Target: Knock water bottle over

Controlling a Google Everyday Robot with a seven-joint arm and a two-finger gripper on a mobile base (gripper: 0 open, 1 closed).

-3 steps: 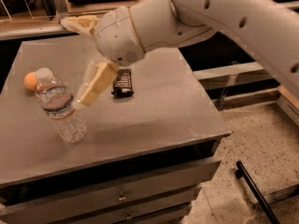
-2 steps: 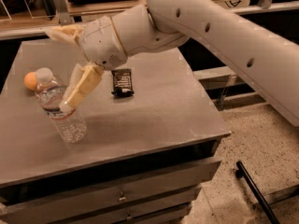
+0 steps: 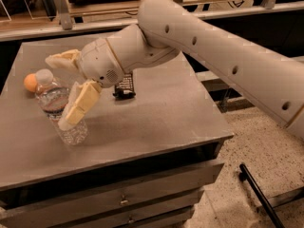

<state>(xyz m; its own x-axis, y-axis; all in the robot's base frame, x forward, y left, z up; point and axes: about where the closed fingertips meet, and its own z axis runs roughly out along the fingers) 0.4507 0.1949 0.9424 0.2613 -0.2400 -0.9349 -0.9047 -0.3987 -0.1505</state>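
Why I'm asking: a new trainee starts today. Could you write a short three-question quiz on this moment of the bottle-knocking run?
1. True or false: the water bottle is lying on its side on the table.
2. Which thing sits by the bottle, towards the table's left edge?
A. an orange ball
B. a red cup
C. a green sponge
3. Fill in: the gripper is at the bottle, with one of its fingers across the bottle's front; the fingers are ____ (open or shut).

Key:
1. False; it stands on its base.
2. A.
3. Open.
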